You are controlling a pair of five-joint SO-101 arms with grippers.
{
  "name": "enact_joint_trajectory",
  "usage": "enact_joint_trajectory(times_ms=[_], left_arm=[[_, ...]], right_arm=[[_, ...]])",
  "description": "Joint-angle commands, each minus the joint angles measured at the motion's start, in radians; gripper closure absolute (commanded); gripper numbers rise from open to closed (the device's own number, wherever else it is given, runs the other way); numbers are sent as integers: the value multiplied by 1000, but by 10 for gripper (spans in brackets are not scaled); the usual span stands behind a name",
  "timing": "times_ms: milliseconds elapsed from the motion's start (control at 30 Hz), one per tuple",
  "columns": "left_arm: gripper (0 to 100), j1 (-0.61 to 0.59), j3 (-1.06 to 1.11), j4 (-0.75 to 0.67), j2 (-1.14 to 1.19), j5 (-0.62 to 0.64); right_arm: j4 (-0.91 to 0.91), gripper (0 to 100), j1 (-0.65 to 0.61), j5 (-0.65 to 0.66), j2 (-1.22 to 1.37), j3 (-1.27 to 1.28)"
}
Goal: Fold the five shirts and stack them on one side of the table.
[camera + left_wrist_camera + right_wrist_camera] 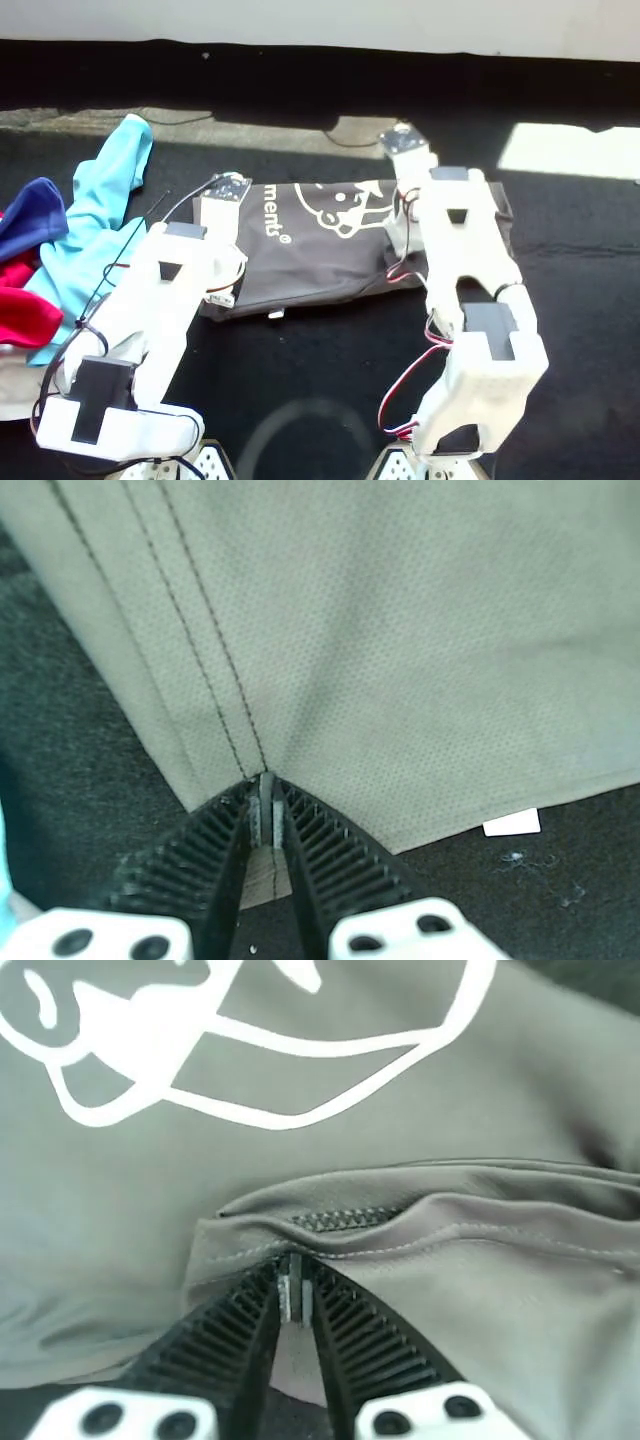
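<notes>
At the left edge of the high view lies a loose heap of shirts, a cyan one point(105, 200) draped over a blue one point(35, 215) and a red one point(25, 310), none of them folded. Just right of it, in mid-frame, the dark grey shirt point(320, 250) with a white print is spread on the black bench point(320, 390). Its long axis runs left to right between the two arms.

The left claw point(265, 792) is at the shirt's lower-left corner. Its jaws are closed tight on the stitched hem, with the cloth fanning away from the tips and a small white tag point(512, 823) lying beside the near edge.

Further right, the right claw point(295, 1288) sits over the shirt's right part, just below the print. Its jaws are pinched shut on a raised ridge of seam.

Each arm is nearest its own end, but the shirt is held at its left end and well in from its right end. The coming move is likely both claws opening to let go of the shirt.
</notes>
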Motion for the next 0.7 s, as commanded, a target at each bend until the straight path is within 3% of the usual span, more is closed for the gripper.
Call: enact_joint_trajectory(times_ms=[0,133,400,500,667], left_arm=[[991,1,7,-9,-8,-8],[991,15,-48,23,-12,-6],[975,-41,-384,362,-2,5],[876,-139,-492,427,2,55],[726,-220,-519,387,54,55]], right_arm=[[94,992,35,-35,-68,-148],[217,992,64,-35,-217,-237],[395,988,73,-32,-440,-246],[479,944,104,-32,-490,-245],[575,915,163,-31,-549,-243]])
